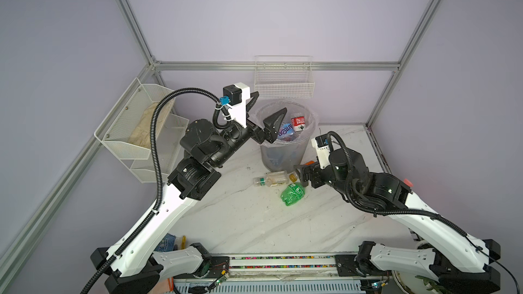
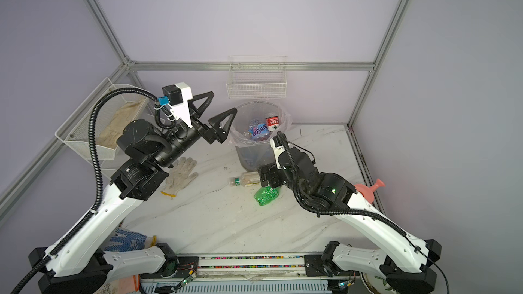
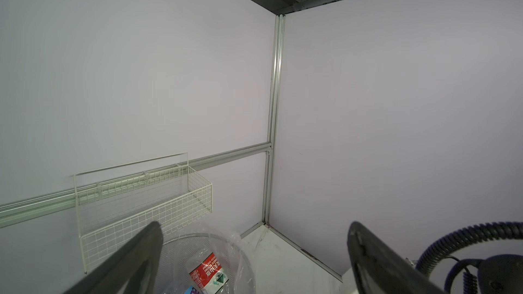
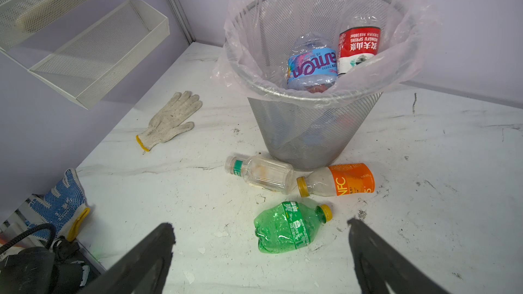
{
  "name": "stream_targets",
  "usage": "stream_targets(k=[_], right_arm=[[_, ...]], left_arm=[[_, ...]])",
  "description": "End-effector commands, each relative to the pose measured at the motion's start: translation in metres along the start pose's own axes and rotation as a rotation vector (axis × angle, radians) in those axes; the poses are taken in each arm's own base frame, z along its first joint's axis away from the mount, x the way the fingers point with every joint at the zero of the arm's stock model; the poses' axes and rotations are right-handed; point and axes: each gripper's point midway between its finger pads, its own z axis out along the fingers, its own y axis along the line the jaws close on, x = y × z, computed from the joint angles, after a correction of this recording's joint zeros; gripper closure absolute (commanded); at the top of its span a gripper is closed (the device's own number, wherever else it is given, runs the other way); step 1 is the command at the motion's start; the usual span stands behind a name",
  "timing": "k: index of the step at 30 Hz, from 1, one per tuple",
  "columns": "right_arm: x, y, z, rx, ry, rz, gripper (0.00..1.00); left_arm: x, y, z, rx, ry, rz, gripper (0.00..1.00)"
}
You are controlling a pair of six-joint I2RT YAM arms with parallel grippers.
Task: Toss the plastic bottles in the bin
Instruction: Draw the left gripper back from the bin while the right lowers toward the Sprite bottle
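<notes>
While agape, right claw (image 4: 259, 224) near green bottle (image 4: 285, 229).

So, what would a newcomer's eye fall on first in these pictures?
The grey mesh bin at the back of the table, a red-label bottle and a blue-label bottle showing inside. Before it lie a crushed green bottle, a clear bottle and an orange-label bottle. The open right gripper hangs close to the green one.
</notes>
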Motion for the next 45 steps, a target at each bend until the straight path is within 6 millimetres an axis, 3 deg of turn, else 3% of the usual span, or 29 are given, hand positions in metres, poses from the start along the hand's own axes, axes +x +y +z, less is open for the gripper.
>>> stream_targets(k=[1, 19, 36, 45], right_arm=[[0.0, -0.004, -0.002, 0.025, 0.003, 0.006, 0.02], [0.014, -0.017, 0.012, 0.115, 0.033, 0.027, 0.02], [0.042, -0.031, 0.04, 0.231, 0.098, 0.062, 0.02], [0.076, -0.045, 0.07, 0.277, 0.213, 0.105, 0.03]], left_arm=[[0.002, 0.0, -0.008, -0.009, -0.005, 0.021, 0.01], [0.027, 0.002, -0.042, -0.06, 0.075, 0.018, 0.12], [0.049, 0.01, -0.072, -0.114, 0.147, 0.017, 0.13], [0.062, 0.013, -0.085, -0.133, 0.177, 0.003, 0.14]])
